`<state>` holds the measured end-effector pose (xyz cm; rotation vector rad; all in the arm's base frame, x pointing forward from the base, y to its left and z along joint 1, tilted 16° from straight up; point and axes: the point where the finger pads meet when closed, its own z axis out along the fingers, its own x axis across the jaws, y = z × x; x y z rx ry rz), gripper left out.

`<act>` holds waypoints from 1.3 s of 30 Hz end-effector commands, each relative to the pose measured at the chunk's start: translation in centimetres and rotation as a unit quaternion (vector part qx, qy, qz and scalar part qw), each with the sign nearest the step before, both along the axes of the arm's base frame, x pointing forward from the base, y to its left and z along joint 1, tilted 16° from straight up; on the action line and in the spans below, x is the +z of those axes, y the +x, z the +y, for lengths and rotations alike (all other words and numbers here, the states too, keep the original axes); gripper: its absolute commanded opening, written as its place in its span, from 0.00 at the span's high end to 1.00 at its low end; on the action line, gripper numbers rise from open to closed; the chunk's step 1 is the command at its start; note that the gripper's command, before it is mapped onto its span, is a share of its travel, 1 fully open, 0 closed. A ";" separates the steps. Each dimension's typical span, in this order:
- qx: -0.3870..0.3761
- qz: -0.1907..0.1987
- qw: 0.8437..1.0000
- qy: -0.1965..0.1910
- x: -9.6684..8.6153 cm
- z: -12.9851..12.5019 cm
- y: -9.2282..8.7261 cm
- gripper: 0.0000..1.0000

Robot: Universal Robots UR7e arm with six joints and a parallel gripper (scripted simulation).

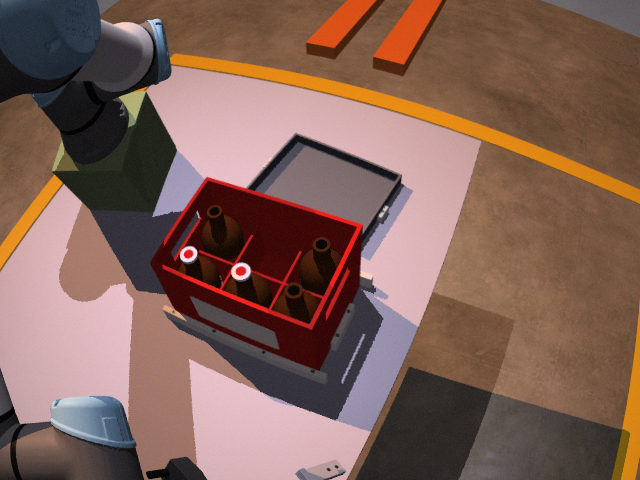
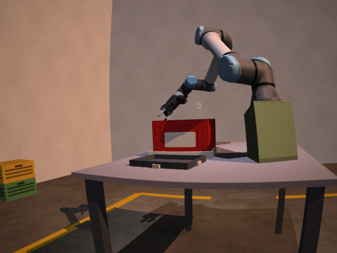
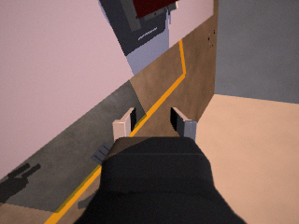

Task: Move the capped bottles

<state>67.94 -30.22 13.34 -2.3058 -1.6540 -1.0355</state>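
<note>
The red crate (image 1: 261,273) stands on the table with several brown bottles in its cells. Two have white and red caps: one in the near left cell (image 1: 188,254) and one in the near middle cell (image 1: 240,271). Three are open: one at the far left (image 1: 215,212), one at the far right (image 1: 321,245) and one at the near right (image 1: 294,290). The dark tray (image 1: 330,180) lies empty just behind the crate. My gripper (image 2: 164,114) is open and empty, above and outside the crate's left end in the exterior view. Its fingers show spread in the wrist view.
The arm's olive pedestal (image 2: 269,130) stands on the table right of the crate. Small blocks (image 2: 155,166) sit against the tray and the crate. The table edge runs close by the tray. Stacked crates (image 2: 17,179) stand on the floor far left.
</note>
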 end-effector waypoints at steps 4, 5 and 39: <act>0.000 -0.001 1.000 -0.001 0.1 0.0 0.0 0.00; 0.000 -0.001 1.000 -0.001 0.1 0.0 0.0 0.00; 0.000 -0.001 1.000 -0.001 5.8 1.5 -0.6 0.00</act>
